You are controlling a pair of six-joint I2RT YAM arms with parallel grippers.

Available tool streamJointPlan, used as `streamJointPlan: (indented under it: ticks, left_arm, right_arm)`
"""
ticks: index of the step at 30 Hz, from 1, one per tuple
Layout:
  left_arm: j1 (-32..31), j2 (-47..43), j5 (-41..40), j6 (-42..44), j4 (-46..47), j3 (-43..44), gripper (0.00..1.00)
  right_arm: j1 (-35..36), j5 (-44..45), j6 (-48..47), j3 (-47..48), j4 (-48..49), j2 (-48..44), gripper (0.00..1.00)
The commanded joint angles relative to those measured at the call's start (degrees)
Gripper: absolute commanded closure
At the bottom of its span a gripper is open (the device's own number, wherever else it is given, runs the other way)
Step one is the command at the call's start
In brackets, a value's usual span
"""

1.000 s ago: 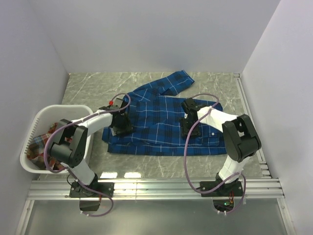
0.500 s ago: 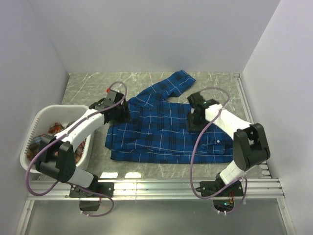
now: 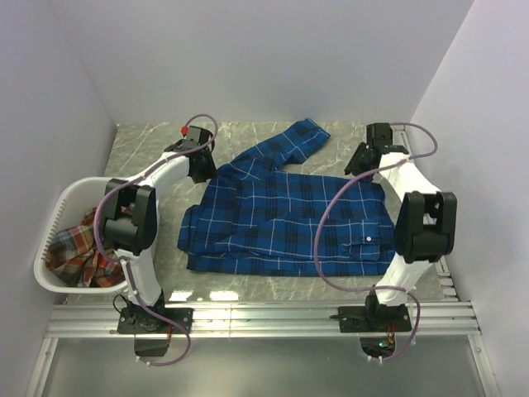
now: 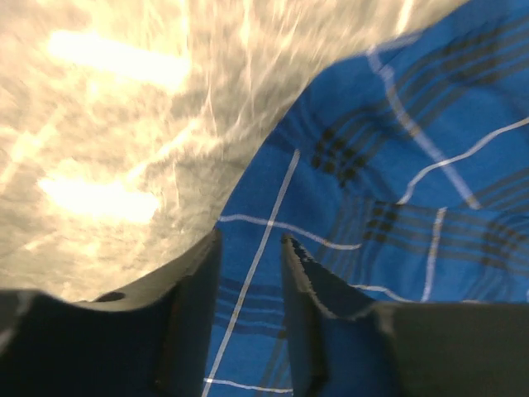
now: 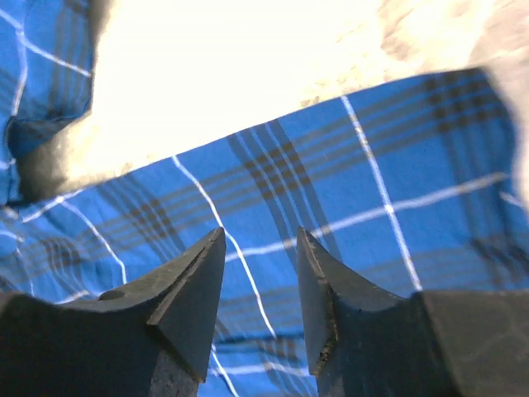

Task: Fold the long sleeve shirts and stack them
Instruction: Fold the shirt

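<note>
The royal blue plaid shirt (image 3: 281,215) lies spread flat on the middle of the table, with one sleeve (image 3: 297,136) reaching toward the far wall. My left gripper (image 3: 201,165) is at the shirt's far left corner. Its jaws are open, with blue cloth (image 4: 397,165) showing flat beneath the left gripper (image 4: 250,240). My right gripper (image 3: 362,161) is at the far right corner, open over the cloth (image 5: 331,165), as the right wrist view of the gripper (image 5: 260,233) shows. The red-orange plaid shirt (image 3: 74,248) lies crumpled in the basket.
The white plastic laundry basket (image 3: 107,180) stands at the left, beside the left arm. Grey marble tabletop (image 3: 149,145) shows around the shirt. A metal rail (image 3: 264,318) runs along the near edge. Walls close in the far, left and right sides.
Both grippers have moved from over the shirt's middle toward the far side and apart, to its far corners. The blue shirt now lies slightly closer to the near edge.
</note>
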Motion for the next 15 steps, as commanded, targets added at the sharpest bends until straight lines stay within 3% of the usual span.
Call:
streamJointPlan:
  ticks: [1,6,15]
  left_arm:
    - [-0.4,0.3,2.8,-0.5,-0.5,1.7,0.61]
    - [-0.4,-0.1,3.6,-2.5,0.5,-3.3,0.69]
    - [-0.2,1.8,2.1,-5.1,1.5,-9.6,0.72]
  right_arm:
    - [-2.5,-6.1,4.9,-0.5,4.8,3.4,0.55]
    - [-4.8,-8.6,6.4,-2.1,8.3,7.8,0.56]
    - [-7.2,-8.5,10.1,-3.4,10.9,12.7,0.59]
